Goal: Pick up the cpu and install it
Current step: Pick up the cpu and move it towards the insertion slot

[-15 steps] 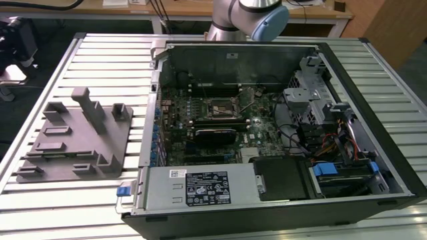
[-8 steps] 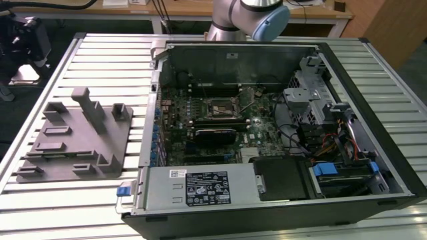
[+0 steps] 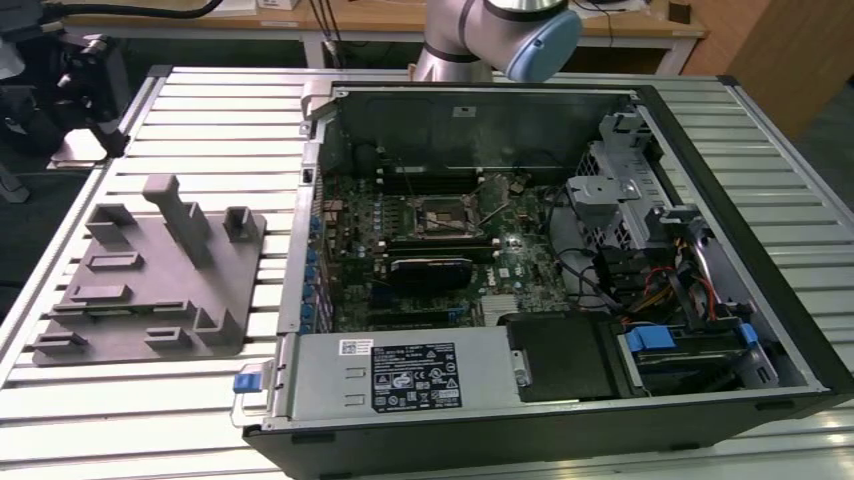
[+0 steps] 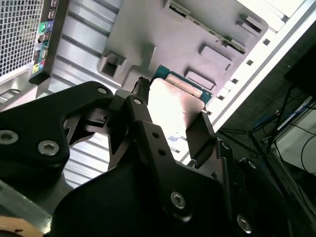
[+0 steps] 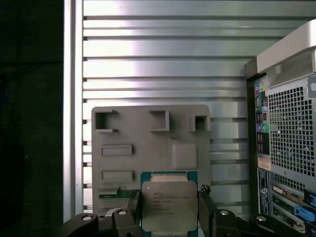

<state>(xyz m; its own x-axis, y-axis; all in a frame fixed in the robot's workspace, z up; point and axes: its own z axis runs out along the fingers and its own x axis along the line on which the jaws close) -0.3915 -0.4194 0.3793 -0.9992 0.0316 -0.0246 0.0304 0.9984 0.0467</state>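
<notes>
Standing at the top edge of the exterior view, the arm [image 3: 461,35] shows a silver-grey tube and a blue joint cap [image 3: 541,45] behind the open computer case [image 3: 467,110]. The case lies on its side on a slatted metal table [image 3: 214,110]. Its green motherboard [image 3: 400,265] faces up, with the dark square socket frame [image 3: 441,215] near the board's middle. On the exterior view's left, just beside the case, a grey fixture tray [image 3: 134,300] with upright posts sits on the table.

In the second wrist view, the black gripper [image 4: 170,116] is clamped on the cpu [image 4: 173,101]. One of its fingers [image 4: 200,131] presses one edge and the other meets the opposite edge. The chip's metal top glares bright and a strip of its green rim shows at the far edge. Behind it are the grey tray [image 4: 163,34] and the case's rear panel [image 4: 19,34], both well apart from the chip.

The first wrist view looks square-on at the table [image 5: 163,49], so the gripper [image 5: 169,212] points straight at it. The cpu [image 5: 169,205] sits level between the two fingers [image 5: 133,205], silvery top toward the camera. It hangs in front of the tray [image 5: 143,133], and the case [image 5: 286,123] stands to one side.
</notes>
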